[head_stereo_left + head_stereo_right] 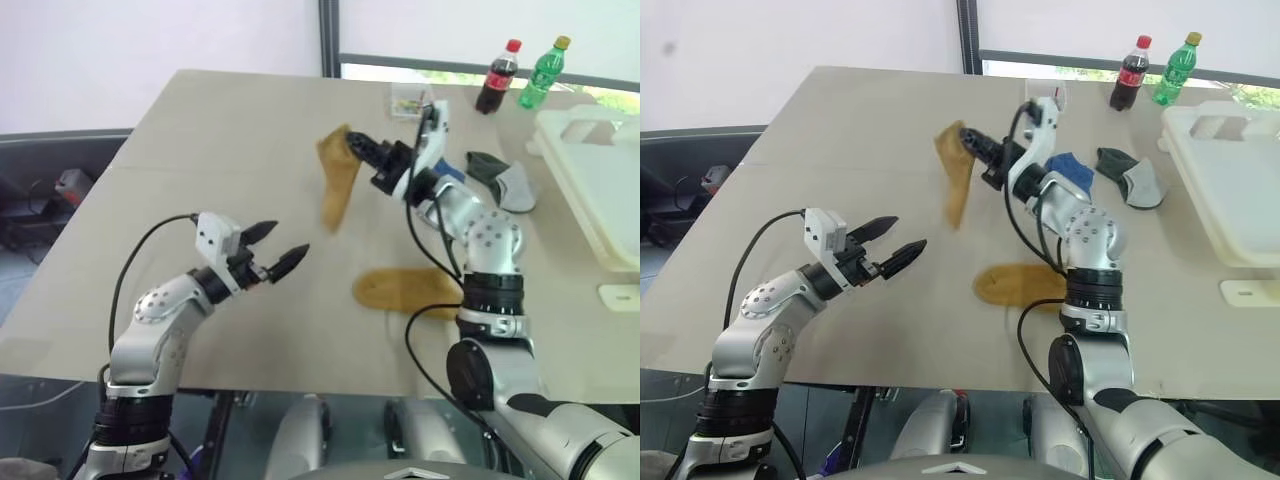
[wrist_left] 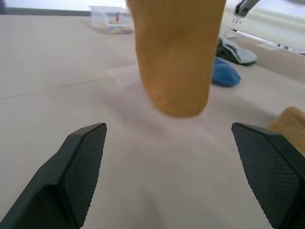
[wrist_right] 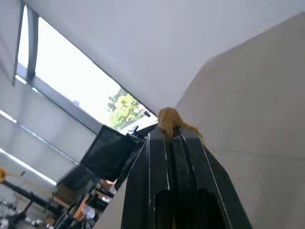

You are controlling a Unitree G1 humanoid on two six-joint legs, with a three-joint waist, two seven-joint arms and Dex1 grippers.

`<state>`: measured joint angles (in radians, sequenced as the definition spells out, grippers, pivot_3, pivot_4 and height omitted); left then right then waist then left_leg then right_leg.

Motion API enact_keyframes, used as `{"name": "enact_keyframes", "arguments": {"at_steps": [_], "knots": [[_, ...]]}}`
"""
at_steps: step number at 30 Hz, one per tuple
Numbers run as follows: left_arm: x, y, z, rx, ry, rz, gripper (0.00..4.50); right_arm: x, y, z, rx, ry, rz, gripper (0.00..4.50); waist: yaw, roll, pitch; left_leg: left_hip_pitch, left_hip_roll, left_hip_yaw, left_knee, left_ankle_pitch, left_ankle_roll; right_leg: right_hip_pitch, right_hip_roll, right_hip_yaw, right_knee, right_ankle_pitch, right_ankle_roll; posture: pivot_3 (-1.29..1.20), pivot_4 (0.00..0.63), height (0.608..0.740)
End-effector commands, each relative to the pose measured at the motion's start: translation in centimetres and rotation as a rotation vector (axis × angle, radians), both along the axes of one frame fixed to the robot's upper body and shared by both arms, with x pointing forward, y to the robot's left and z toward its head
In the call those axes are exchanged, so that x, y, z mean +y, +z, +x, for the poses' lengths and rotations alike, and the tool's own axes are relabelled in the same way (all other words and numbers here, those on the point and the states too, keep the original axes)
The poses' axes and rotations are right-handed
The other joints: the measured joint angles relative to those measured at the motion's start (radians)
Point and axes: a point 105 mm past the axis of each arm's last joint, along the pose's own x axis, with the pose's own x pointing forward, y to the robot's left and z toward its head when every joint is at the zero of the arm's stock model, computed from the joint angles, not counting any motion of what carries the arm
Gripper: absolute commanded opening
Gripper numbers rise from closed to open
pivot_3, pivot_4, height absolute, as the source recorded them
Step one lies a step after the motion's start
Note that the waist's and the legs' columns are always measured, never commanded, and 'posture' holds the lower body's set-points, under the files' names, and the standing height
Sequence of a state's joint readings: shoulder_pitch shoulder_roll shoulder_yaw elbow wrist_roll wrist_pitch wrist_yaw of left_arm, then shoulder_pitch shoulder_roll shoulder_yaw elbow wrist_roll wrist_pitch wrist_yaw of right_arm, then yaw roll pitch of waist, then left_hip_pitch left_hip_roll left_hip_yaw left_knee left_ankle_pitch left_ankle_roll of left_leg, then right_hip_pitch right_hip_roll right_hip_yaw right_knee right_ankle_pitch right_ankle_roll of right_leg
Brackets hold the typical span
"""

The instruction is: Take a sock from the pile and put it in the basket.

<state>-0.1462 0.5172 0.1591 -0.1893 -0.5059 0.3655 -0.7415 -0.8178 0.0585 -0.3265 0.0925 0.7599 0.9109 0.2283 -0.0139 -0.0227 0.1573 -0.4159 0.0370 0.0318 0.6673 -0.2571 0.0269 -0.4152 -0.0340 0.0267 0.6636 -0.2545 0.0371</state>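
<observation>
My right gripper (image 1: 352,143) is shut on the top of a mustard-yellow sock (image 1: 338,185), which hangs above the middle of the table; in the right wrist view a yellow tuft pokes out between the closed fingers (image 3: 164,152). The pile lies behind that arm: a blue sock (image 1: 1068,170) and a dark green and grey sock (image 1: 505,180). A second yellow sock (image 1: 405,288) lies flat nearer the front edge. The cream-white basket (image 1: 600,190) stands at the far right. My left gripper (image 1: 276,250) hovers open and empty at front left, pointing at the hanging sock (image 2: 174,57).
A small clear box (image 1: 412,100), a cola bottle (image 1: 497,78) and a green bottle (image 1: 540,72) stand at the table's back edge. A small white piece (image 1: 620,296) lies in front of the basket. The table's left half (image 1: 200,150) is bare.
</observation>
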Motion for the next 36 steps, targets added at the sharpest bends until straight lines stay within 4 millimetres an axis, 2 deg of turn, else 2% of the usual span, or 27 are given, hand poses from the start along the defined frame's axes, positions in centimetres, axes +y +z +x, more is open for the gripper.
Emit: {"name": "enact_keyframes", "arguments": {"at_steps": [1, 3, 6, 8, 10, 11, 12, 14, 15, 16, 19, 22, 25, 36], "knots": [[0.0, 0.8, -0.2, -0.029, -0.010, -0.005, 4.50, -2.6, -3.8, 0.9, 0.111, -0.121, -0.095, 0.02, 0.000, 0.000, 0.000, 0.000, 0.000, 0.000, 0.000, 0.000, 0.000, 0.000, 0.000, 0.000, 0.000, 0.000, 0.000, 0.00, 0.150, 0.740], [-0.1, 0.7, -0.3, -0.024, -0.014, -0.005, 4.50, -4.4, -6.8, 1.2, 0.170, -0.203, -0.207, 0.02, -0.001, 0.000, 0.000, 0.000, 0.000, 0.000, 0.000, 0.000, 0.000, 0.000, 0.000, 0.000, 0.000, 0.000, 0.000, 0.00, 0.150, 0.740], [-0.5, 0.3, -0.1, -0.010, -0.027, -0.001, 4.50, -5.8, -10.6, 0.2, 0.171, -0.217, -0.427, 0.02, -0.002, 0.001, 0.000, 0.000, 0.000, 0.001, 0.000, 0.000, 0.000, -0.001, 0.001, 0.001, 0.000, 0.000, 0.000, 0.00, 0.150, 0.740], [-1.0, 0.1, 0.0, 0.005, -0.041, -0.002, 4.50, -6.2, -12.1, -0.7, 0.164, -0.204, -0.528, 0.02, -0.009, 0.001, 0.000, 0.000, 0.000, 0.002, 0.000, 0.000, 0.000, -0.001, 0.003, 0.002, 0.000, 0.000, 0.000, 0.00, 0.150, 0.740], [-1.5, -0.1, 0.1, 0.028, -0.055, -0.007, 4.50, -6.6, -12.8, -1.2, 0.145, -0.201, -0.594, 0.02, -0.010, 0.001, 0.000, 0.001, 0.000, 0.002, 0.000, 0.000, 0.000, 0.000, 0.006, 0.002, 0.001, 0.000, 0.000, 0.00, 0.150, 0.740], [-1.8, -0.2, 0.2, 0.038, -0.063, -0.005, 4.50, -6.8, -12.8, -1.4, 0.132, -0.202, -0.614, 0.02, -0.010, 0.001, 0.000, 0.002, 0.001, 0.001, 0.000, 0.000, 0.000, 0.000, 0.006, 0.002, 0.001, 0.000, 0.000, 0.00, 0.150, 0.740], [-2.3, -0.3, 0.2, 0.050, -0.075, -0.013, 4.50, -7.0, -12.5, -1.4, 0.115, -0.215, -0.619, 0.62, -0.009, 0.001, 0.000, 0.001, 0.001, 0.001, 0.000, 0.000, 0.000, 0.000, 0.006, 0.002, 0.001, 0.000, 0.000, 0.00, 0.150, 0.740], [-2.9, -0.3, 0.3, 0.078, -0.092, -0.031, 4.50, -7.3, -11.8, -1.5, 0.082, -0.235, -0.620, 1.08, -0.007, 0.001, 0.000, 0.001, 0.001, 0.001, 0.001, 0.000, 0.000, 0.000, 0.007, 0.002, 0.001, 0.000, 0.000, 0.00, 0.150, 0.740], [-3.3, -0.4, 0.3, 0.096, -0.100, -0.030, 4.50, -7.6, -11.4, -1.4, 0.058, -0.262, -0.644, 1.69, -0.004, 0.001, 0.000, 0.001, 0.001, 0.001, 0.001, 0.000, 0.000, 0.000, 0.007, 0.002, 0.002, 0.000, 0.000, 0.00, 0.150, 0.740], [-3.8, -0.7, 0.3, 0.121, -0.113, -0.023, 4.50, -8.0, -10.8, -1.4, 0.023, -0.284, -0.665, 2.09, -0.003, 0.001, 0.000, 0.001, 0.001, 0.001, 0.002, 0.000, 0.000, 0.001, 0.007, 0.002, 0.001, 0.000, 0.000, 0.00, 0.150, 0.740], [-5.5, -1.7, 0.6, 0.177, -0.127, 0.003, 4.50, -9.0, -8.1, -2.0, -0.107, -0.296, -0.704, 2.09, 0.003, 0.001, 0.001, 0.000, 0.000, 0.000, 0.002, 0.000, 0.000, 0.000, 0.006, 0.001, 0.001, 0.000, 0.000, 0.00, 0.150, 0.740], [-6.3, -2.3, 1.1, 0.227, -0.110, 0.013, 4.50, -9.3, -6.9, -2.4, -0.167, -0.264, -0.737, 2.09, 0.001, 0.001, 0.001, 0.000, 0.000, 0.000, 0.002, 0.000, 0.000, 0.000, 0.007, 0.002, 0.000, 0.000, 0.001, 0.00, 0.150, 0.740], [-6.6, -2.9, 1.4, 0.266, -0.082, 0.020, 4.50, -8.5, -6.9, -2.6, -0.191, -0.175, -0.769, 2.09, -0.005, 0.001, 0.001, 0.000, 0.001, 0.000, 0.002, 0.000, 0.000, 0.000, 0.009, 0.002, 0.001, 0.000, 0.000, 0.00, 0.150, 0.740], [-5.5, -3.0, 1.6, 0.307, -0.002, 0.014, 4.50, -4.4, -8.9, 0.3, -0.248, 0.045, -0.874, 2.09, -0.002, 0.001, 0.001, 0.001, 0.001, 0.001, 0.002, 0.000, 0.000, 0.000, 0.010, 0.004, 0.001, 0.000, 0.000, 0.00, 0.150, 0.740]]}}
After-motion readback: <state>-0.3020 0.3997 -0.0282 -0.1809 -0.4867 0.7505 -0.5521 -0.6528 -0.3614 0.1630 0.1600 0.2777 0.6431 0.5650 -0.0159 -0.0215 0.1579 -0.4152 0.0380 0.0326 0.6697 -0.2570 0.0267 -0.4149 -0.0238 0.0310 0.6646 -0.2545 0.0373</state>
